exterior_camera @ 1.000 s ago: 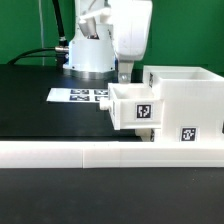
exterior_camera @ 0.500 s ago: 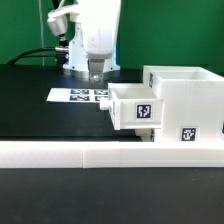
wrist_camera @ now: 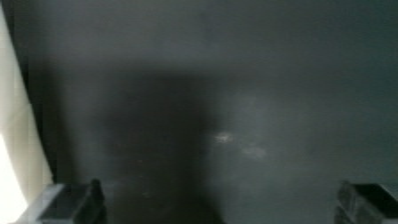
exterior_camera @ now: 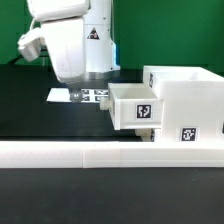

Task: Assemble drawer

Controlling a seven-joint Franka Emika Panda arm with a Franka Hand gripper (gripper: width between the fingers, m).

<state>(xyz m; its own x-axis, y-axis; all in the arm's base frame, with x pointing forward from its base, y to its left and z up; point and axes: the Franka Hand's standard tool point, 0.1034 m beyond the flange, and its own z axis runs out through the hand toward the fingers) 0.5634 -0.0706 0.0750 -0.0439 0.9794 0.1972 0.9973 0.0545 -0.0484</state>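
The white drawer casing (exterior_camera: 186,98) stands at the exterior view's right, with marker tags on its front. One small white tray (exterior_camera: 134,106) with a tag sits partly pushed into the casing's side and juts toward the left. A second tray sits shut below it, its front partly in view. My gripper (exterior_camera: 76,92) hangs over the black table to the left of the tray, in front of the marker board, apart from the drawer. In the wrist view my gripper (wrist_camera: 222,205) is open and empty, with its fingertips (wrist_camera: 75,203) wide apart over bare dark table.
The marker board (exterior_camera: 98,96) lies flat behind the tray, partly hidden by my hand. A long low white wall (exterior_camera: 100,152) runs along the table's front edge. A pale strip (wrist_camera: 15,120) shows at the wrist view's edge.
My arm has swung from just above the tray toward the exterior view's left and now stands in front of the marker board. The tray and casing have not moved.
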